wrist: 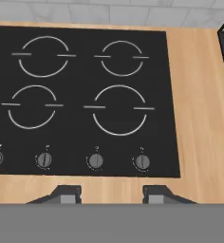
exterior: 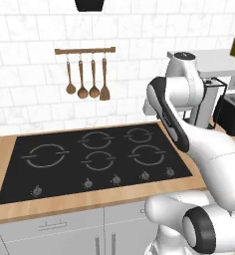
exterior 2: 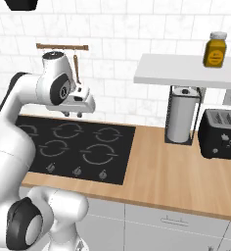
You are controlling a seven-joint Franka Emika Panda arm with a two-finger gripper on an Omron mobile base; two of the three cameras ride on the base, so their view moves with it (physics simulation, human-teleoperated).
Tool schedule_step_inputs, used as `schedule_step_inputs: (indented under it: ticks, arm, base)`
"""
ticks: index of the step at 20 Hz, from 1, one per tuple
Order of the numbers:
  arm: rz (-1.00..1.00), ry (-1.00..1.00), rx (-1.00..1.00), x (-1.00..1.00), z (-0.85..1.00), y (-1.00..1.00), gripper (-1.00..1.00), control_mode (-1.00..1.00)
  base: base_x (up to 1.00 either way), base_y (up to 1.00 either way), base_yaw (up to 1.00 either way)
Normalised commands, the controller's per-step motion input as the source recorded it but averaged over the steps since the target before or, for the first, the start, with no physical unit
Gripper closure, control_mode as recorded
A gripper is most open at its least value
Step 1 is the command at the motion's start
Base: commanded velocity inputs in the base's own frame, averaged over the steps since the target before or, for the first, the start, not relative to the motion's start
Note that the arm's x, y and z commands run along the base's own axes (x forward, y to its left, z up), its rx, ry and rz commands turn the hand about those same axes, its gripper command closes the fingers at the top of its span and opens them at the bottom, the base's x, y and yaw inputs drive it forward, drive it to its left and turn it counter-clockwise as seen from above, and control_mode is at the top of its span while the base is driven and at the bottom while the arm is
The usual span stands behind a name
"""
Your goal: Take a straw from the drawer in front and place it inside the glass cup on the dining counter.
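Black cooktop [wrist: 85, 95] lies under your gripper [wrist: 111, 193], its fingers spread apart and empty (poised above the knobs). The drawer [exterior: 50, 228] sits below the counter's front edge.

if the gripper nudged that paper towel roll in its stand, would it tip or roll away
Probably neither. The paper towel roll stands upright inside a dark wire stand that should block rolling. It looks soft and light, so a hard push might slide the whole stand along the counter.
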Motion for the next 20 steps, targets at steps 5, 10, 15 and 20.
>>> schedule_step_inputs:
  ticks: [5, 10, 15, 20]
  arm:
    - [0.0, -0.01, 0.0, -0.38, -0.14, 0.0, -1.0, -1.0]
    - [0.0, -0.06, -0.02, -0.59, -0.37, 0.0, -1.0, -1.0]
    - [0.0, -0.05, -0.03, -0.56, -0.53, 0.0, -1.0, -1.0]
    - [0.0, 0.0, -0.06, -0.42, -0.61, 0.0, -1.0, -1.0]
  base:
    - [0.0, 0.0, 0.0]
    - [0.0, 0.0, 0.0]
    - [0.0, 0.0, 0.0]
    - [0.0, 0.0, 0.0]
